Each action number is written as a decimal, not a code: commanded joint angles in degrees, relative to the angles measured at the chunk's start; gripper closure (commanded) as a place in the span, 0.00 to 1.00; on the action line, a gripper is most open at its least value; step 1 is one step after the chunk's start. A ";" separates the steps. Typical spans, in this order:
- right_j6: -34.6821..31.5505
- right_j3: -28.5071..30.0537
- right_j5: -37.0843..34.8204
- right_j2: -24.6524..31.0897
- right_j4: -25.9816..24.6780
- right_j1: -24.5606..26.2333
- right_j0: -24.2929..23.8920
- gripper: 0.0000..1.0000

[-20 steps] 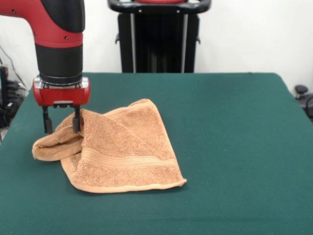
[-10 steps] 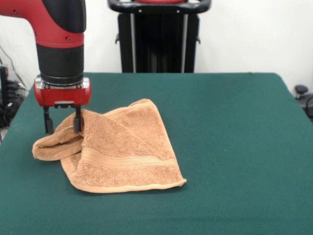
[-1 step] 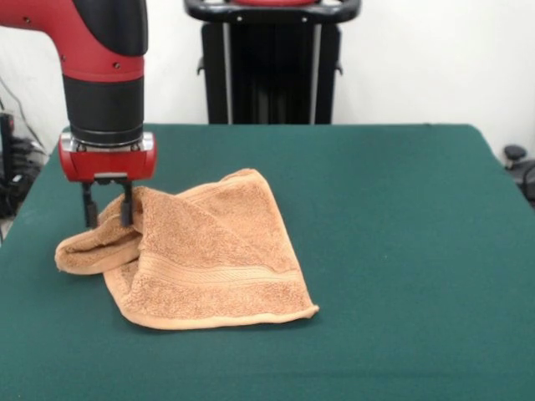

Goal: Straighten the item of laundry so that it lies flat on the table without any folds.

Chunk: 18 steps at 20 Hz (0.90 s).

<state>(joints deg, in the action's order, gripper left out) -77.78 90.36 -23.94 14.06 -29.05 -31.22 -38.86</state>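
Arm upright over the towel's far-left fold

End effector (image 3: 107, 214) points straight down, fingers narrowed, closing around a raised fold of the crumpled orange-tan terry towel (image 3: 205, 259) on the green felt desk (image 3: 401, 251).

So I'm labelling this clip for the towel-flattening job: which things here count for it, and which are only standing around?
Belongs to the job:
- towel, orange-tan, folded over itself and bunched at one end
- table, green top, the towel lies on it
- gripper, its fingers either side of the towel's raised fold

Just there:
- black pedestal behind the table
- dark object past the table's edge
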 commanded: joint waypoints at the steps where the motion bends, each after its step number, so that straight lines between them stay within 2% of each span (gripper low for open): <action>1: -7.17 6.13 0.58 2.16 1.53 2.98 1.39 1.00; 14: -7.82 6.28 -0.05 1.94 2.34 2.67 1.58 1.00; 18: -8.86 10.18 -0.08 0.75 2.64 -1.59 1.30 1.00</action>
<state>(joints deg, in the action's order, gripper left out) -77.78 91.04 -23.93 14.05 -28.61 -31.68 -38.86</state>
